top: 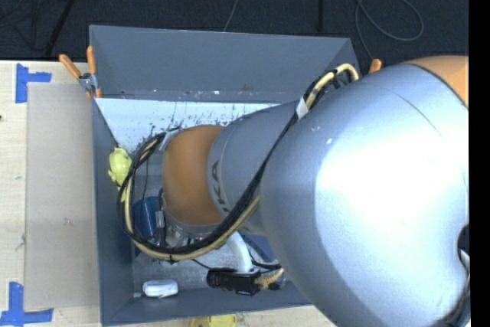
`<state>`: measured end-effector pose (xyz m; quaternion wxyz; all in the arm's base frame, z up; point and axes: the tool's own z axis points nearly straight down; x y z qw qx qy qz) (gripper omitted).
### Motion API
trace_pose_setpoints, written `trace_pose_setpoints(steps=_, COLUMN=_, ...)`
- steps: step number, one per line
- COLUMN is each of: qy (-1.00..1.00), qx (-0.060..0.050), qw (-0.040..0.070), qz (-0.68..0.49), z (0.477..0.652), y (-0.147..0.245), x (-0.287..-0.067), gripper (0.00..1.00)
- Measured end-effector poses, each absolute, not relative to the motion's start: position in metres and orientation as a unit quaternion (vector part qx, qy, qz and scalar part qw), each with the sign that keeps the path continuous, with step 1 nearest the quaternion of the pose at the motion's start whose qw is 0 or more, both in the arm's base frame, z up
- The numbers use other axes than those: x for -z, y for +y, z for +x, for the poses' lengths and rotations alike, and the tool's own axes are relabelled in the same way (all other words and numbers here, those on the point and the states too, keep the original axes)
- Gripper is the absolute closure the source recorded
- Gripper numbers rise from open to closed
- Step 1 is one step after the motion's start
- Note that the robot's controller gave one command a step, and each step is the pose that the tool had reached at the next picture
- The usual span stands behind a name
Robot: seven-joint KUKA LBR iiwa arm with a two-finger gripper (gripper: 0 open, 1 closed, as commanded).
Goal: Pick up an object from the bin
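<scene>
Bin [107, 241]: grey metal, with the arm [367, 188] reaching down into its left half; the arm's orange cover [191, 172] serves as the landmark below.
Gripper [176, 236]: just under the orange cover, low among the things. Whether it is apart or together I cannot tell, and nothing can be seen held in it.
Likely pick: blue piece [145, 214], just beside the gripper at the lower left of the orange cover. This is judged from nearness alone.
Doing it well: centre over the blue piece, keep the looping cable [126, 195] off the yellow piece [119, 165] and the bin wall, close only once low enough, then lift straight up without dragging neighbours.
Yellow: one, left of the orange cover, by the left wall.
Blue: two, it seems. One is the blue piece already named; the second blue piece [260, 245] lies below and right of the orange cover, partly under the arm.
White: two. The small white piece [159, 289] lies well below the orange cover, and the long white piece [241, 255] below and right of it.
Black: one, the black piece [233, 281], below and right of the orange cover.
Hidden: whatever lies beneath the arm cannot be counted.
</scene>
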<state>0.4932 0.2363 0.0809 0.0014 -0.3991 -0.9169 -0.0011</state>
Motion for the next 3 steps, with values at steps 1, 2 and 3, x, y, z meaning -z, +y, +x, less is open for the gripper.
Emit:
trace_pose_setpoints(steps=1, qy=-0.917, qx=-0.002, qw=0.002, qz=-0.399, z=0.493, y=0.235, x=-0.091, gripper=1.0)
trace_pose_setpoints(steps=2, qy=-0.917, qx=-0.004, qw=0.003, qz=-0.399, z=0.492, y=0.234, x=-0.107, gripper=1.0)
trace_pose_setpoints(steps=3, qy=-0.917, qx=-0.004, qw=0.003, qz=-0.399, z=0.492, y=0.234, x=-0.13, gripper=1.0)
